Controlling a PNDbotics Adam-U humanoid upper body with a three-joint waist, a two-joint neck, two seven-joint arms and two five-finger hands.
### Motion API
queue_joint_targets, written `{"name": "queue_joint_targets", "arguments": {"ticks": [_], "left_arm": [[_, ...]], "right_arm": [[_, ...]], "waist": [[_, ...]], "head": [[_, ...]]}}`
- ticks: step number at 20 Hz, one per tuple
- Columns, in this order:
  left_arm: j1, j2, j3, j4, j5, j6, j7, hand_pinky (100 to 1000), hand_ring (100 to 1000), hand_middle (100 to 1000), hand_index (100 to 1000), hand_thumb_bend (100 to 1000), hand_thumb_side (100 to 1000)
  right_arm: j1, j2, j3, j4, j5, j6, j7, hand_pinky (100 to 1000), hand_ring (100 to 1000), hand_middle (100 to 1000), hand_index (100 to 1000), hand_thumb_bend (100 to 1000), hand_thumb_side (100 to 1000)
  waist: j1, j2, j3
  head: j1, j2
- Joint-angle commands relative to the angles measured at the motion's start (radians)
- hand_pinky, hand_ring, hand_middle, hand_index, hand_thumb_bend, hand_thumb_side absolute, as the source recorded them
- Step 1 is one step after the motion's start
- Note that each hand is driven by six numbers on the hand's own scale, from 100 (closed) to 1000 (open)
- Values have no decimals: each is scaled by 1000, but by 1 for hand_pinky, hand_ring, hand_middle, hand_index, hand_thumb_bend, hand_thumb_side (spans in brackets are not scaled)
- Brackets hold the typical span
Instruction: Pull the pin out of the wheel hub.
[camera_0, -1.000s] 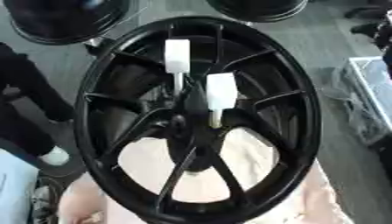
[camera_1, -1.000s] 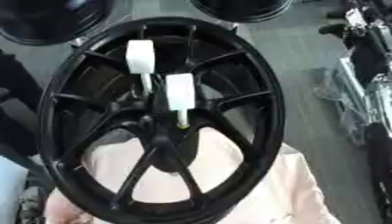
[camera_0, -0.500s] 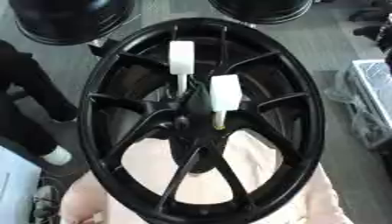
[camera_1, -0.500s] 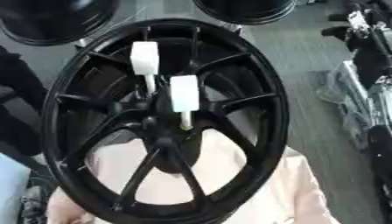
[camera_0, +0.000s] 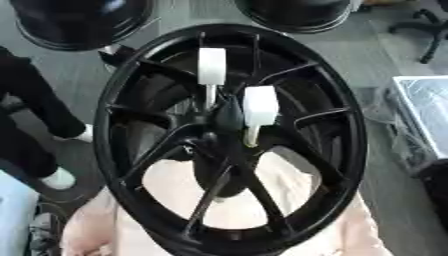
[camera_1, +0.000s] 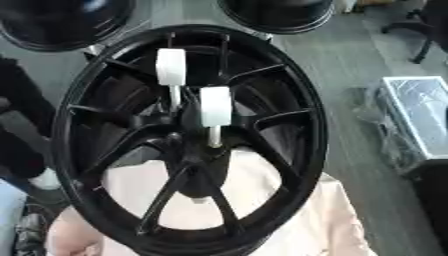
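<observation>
Black wheel hub stood tilted on pale pink cloth; two white-handled pins seated near centre, stems apparently in bolt holes. No hand in either view, so hand state unknown. Grey floor behind

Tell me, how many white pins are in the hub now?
2. One pin stands at the upper side of the hub, and the other pin is lower and to its right. The hub's black body could hide more.
</observation>
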Motion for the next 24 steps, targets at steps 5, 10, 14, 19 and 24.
{"name": "queue_joint_targets", "arguments": {"ticks": [5, 10, 14, 19, 24], "left_arm": [[16, 58, 16, -5, -12, 0, 7, 596, 749, 668, 810, 110, 696], [26, 69, 15, -2, -16, 1, 7, 595, 749, 668, 810, 110, 698], [31, 75, 13, 0, -17, 2, 5, 595, 750, 668, 810, 110, 699], [31, 77, 11, 2, -17, 3, 2, 596, 750, 668, 810, 111, 699], [31, 78, 10, 4, -16, 3, 1, 596, 751, 667, 809, 112, 698]], "right_arm": [[-151, -159, 198, -28, -77, -60, 119, 925, 728, 769, 909, 100, 485], [-239, -211, 327, -108, -45, -59, 170, 918, 743, 779, 913, 100, 484], [-296, -231, 409, -194, 11, -61, 198, 914, 763, 795, 922, 108, 540], [-336, -216, 483, -286, 70, -45, 236, 910, 778, 808, 931, 164, 618], [-362, -206, 539, -355, 150, 12, 310, 910, 788, 807, 919, 250, 600]], "waist": [[-20, -37, -18], [-31, -40, -25], [-37, -43, -28], [-42, -48, -28], [-46, -52, -27]], "head": [[28, 29], [32, 36], [37, 36], [38, 35], [40, 41]]}}
